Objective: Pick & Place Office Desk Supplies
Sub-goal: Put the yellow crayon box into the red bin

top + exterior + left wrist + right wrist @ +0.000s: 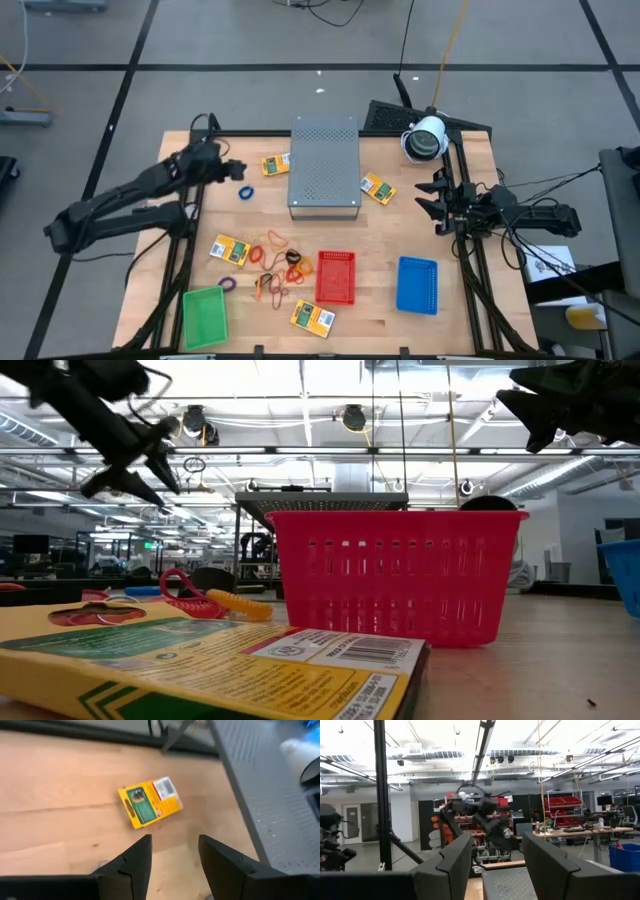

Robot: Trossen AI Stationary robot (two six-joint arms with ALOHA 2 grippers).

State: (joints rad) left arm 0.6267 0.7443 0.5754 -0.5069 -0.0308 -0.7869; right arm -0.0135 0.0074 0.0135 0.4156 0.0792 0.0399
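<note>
The left gripper (pixel 238 170) hangs above the table just left of the grey metal box (pixel 324 165), fingers (pixel 137 862) parted with nothing between them. A crayon packet (pixel 276 164) lies flat on the wood between the gripper and the box, close ahead of the fingertips and not touching them. A blue rubber band (pixel 246 193) lies just in front of that gripper, left of the box. The right gripper (pixel 432 196) waits at the table's right edge, right of the box, jaws spread and empty.

The table (pixel 400 235) is pale wood planks. Beyond it the low view shows an open workshop with ceiling lights, shelving and benches.

Four crayon packets are in view: one at the box's left side, one (pixel 378 188) at its right side, one (pixel 230 250) and one (pixel 312 316) in front of the box. Three mesh trays sit in front of the box: green (pixel 205 318), red (pixel 335 277) and blue (pixel 417 285). A tangle of orange and red rubber bands (pixel 272 262) lies left of the red tray, too knotted to count, with a purple one (pixel 228 284) beside it.
</note>
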